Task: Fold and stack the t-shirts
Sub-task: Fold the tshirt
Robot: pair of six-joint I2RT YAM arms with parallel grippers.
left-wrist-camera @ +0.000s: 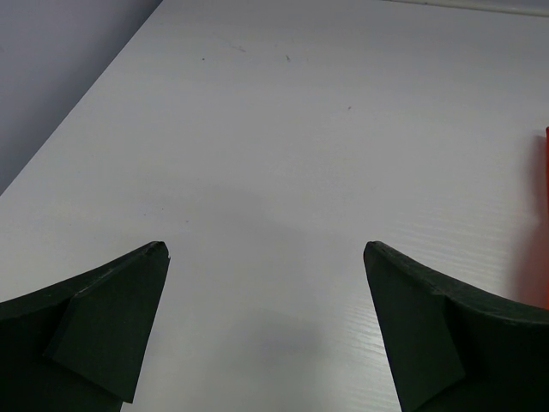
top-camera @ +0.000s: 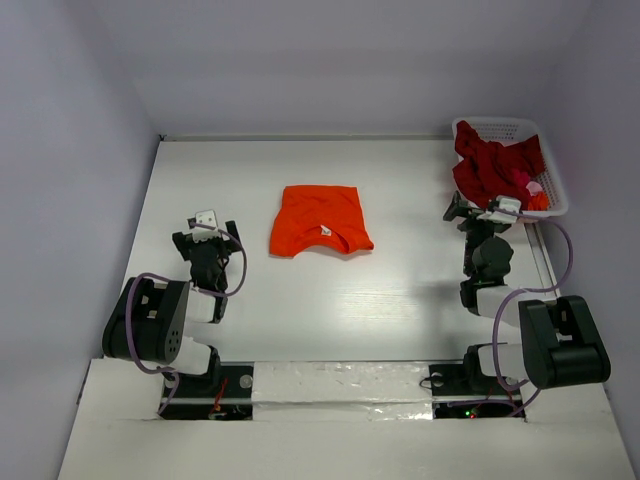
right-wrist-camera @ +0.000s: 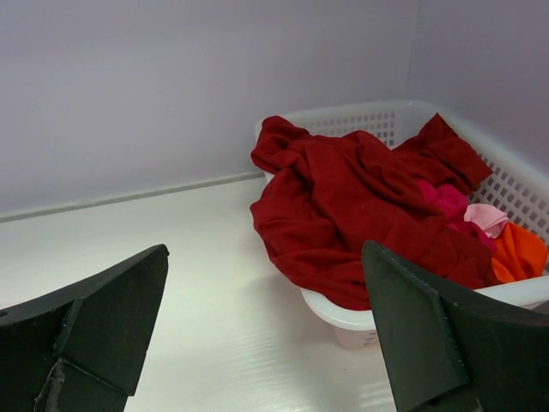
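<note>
A bright orange short-sleeved cloth t-shirt (top-camera: 318,218) lies folded into a flat, roughly square packet near the middle of the white table (top-camera: 300,320). Its small white neck label (top-camera: 325,231) shows close to the near edge of the fold. A dark red soft cloth t-shirt (right-wrist-camera: 343,202) sits crumpled in the white plastic lattice basket (right-wrist-camera: 519,184) at the far right corner of the table. It is heaped above the rim and spills over the basket's left wall. Under it, at the near right end of the basket (half buried), lie a pink piece of cloth (right-wrist-camera: 480,215) and a scrap of orange cloth (right-wrist-camera: 521,249).

The left gripper (left-wrist-camera: 266,251) hovers over bare table to the left of the orange shirt, apart from it. Its two dark fingers (left-wrist-camera: 107,318) are spread wide with nothing between them, and only a sliver of orange shows at the right edge of its wrist view. The right gripper (right-wrist-camera: 264,251) hangs just on the near left side of the basket, pointed at the red shirt. Its jaws are likewise spread wide and empty, touching neither cloth nor basket.
</note>
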